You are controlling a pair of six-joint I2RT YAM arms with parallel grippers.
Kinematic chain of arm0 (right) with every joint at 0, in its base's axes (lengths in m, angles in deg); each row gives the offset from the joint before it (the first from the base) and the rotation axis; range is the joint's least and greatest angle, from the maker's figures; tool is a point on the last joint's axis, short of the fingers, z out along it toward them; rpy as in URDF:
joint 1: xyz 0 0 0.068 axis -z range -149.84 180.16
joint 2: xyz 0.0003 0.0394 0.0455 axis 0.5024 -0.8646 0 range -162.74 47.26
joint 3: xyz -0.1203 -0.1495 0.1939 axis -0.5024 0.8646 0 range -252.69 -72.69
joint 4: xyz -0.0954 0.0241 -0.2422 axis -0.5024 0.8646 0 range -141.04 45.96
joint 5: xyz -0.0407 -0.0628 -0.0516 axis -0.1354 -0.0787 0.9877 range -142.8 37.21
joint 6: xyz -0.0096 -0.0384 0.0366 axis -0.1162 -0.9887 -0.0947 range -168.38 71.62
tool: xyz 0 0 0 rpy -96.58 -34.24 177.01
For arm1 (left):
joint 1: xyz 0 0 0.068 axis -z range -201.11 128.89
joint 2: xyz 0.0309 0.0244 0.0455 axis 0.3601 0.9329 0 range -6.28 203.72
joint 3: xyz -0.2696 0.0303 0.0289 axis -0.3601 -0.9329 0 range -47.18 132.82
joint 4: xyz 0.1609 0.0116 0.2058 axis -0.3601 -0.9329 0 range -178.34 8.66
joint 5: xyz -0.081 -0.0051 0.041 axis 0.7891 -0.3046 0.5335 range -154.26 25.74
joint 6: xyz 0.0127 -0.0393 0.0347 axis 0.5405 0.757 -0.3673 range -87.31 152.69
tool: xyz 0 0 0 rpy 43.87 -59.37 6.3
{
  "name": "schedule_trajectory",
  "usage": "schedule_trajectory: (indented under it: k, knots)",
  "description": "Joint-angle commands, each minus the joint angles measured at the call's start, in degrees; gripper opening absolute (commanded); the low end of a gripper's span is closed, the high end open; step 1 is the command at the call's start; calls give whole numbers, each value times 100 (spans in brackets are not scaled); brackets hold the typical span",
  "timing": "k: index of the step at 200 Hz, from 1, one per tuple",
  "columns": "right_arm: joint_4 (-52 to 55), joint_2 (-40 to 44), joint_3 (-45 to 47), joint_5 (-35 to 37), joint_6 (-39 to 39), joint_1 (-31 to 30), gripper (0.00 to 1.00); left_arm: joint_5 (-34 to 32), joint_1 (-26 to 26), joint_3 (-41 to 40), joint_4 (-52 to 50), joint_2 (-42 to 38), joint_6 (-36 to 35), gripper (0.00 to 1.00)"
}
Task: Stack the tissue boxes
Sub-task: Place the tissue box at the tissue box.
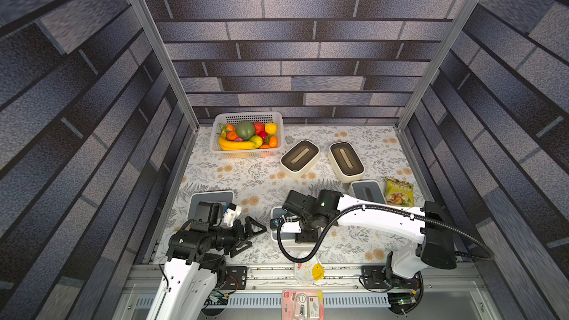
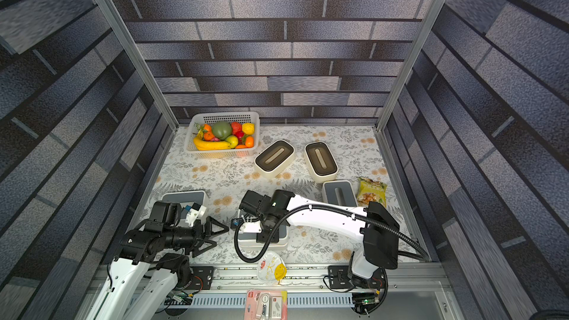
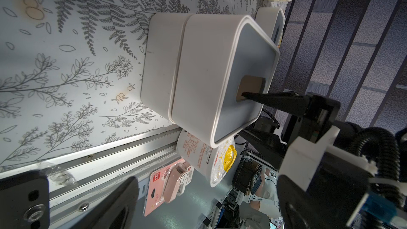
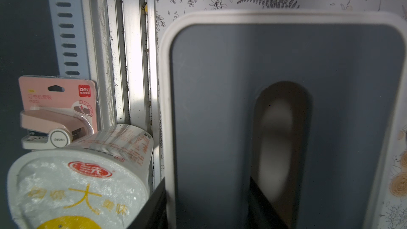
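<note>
Grey-lidded box (image 1: 288,236) sits near the front edge of the table (image 1: 246,173) in both top views, under the right arm (image 1: 378,217), whose wrist bends down. The left gripper (image 1: 257,238) hangs beside it, fingers (image 1: 255,226) spread wide, empty. In the left wrist view the right gripper (image 3: 241,113) pinches that box's long front side, one finger (image 3: 275,101) in the slot (image 3: 251,87); the box rests on a white box (image 3: 160,62). The right wrist view shows the other finger (image 4: 154,208) outside the rim (image 4: 164,106).

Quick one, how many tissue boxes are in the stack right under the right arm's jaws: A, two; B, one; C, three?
A: the left wrist view shows the grey-lidded box sitting on one lower white box, which rests on the table.
</note>
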Motion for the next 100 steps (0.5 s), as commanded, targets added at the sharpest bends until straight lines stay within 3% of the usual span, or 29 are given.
schedule_trajectory:
  k: [1, 100]
  knots:
    - [-85, -36, -32, 50, 63, -66, 49, 62, -29, -78, 80, -32, 5, 100]
    - [-24, -63, -56, 75, 122, -69, 52, 80, -30, -108, 116, -32, 11, 100]
